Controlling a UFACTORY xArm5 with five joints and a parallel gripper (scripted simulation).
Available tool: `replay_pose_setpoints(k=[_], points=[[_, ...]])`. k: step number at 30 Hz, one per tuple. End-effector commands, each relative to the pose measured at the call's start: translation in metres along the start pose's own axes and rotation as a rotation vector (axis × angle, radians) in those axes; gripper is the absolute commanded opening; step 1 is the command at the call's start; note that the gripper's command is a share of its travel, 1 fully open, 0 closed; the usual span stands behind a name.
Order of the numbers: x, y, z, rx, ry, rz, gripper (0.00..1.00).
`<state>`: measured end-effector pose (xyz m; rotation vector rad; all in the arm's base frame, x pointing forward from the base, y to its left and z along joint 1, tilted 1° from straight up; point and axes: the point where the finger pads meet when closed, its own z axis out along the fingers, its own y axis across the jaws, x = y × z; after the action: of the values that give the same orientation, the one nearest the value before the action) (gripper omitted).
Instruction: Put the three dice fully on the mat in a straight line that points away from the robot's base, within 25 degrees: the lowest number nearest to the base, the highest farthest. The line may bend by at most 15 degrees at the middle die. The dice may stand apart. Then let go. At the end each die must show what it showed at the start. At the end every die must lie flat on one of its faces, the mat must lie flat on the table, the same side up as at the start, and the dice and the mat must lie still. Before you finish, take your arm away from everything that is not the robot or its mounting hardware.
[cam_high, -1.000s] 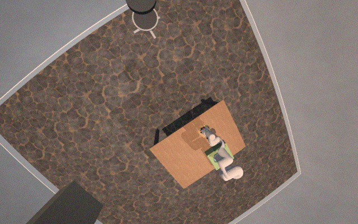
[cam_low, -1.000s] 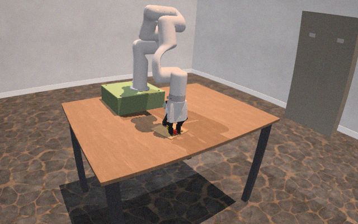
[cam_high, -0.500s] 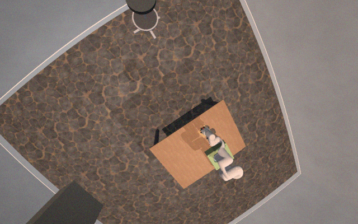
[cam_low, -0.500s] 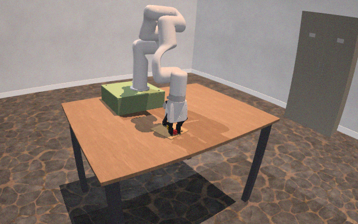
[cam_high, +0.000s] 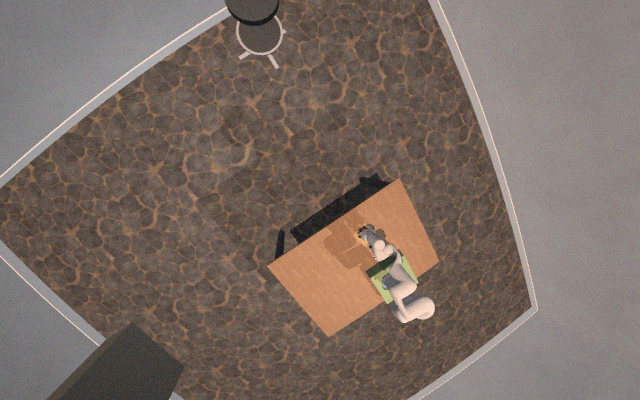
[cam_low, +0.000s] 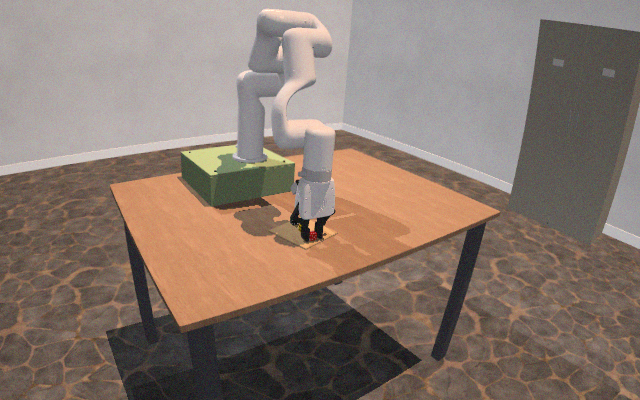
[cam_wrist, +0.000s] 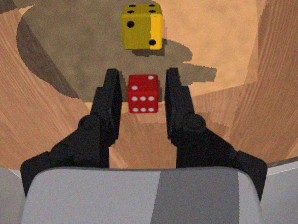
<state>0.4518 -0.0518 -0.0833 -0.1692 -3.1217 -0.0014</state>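
A red die sits near the mat's edge, its upper face showing six. My gripper is open around it, one finger on each side, with a narrow gap on both sides in the wrist view. A yellow die stands on the tan mat, nearer the base than the red die, its upper face showing two. The third die is not clear; a black speckled shape left of the fingers in the exterior view cannot be told surely from gripper linkage.
The wooden table extends around the mat. The green base block carries the arm behind the mat. The mat lies nearer the table edge opposite the base. The arm's shadow covers part of mat and table.
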Motion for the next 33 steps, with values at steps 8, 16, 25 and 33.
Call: replay_pose_setpoints(k=[8, 16, 25, 33], points=[[-0.0014, 0.0000, -0.0011, 0.000, -0.003, 0.000, 0.15], [-0.0014, 0.0000, -0.0011, 0.000, -0.003, 0.000, 0.15], [-0.0014, 0.0000, -0.0011, 0.000, -0.003, 0.000, 0.15], [-0.0014, 0.0000, -0.0011, 0.000, -0.003, 0.000, 0.15]])
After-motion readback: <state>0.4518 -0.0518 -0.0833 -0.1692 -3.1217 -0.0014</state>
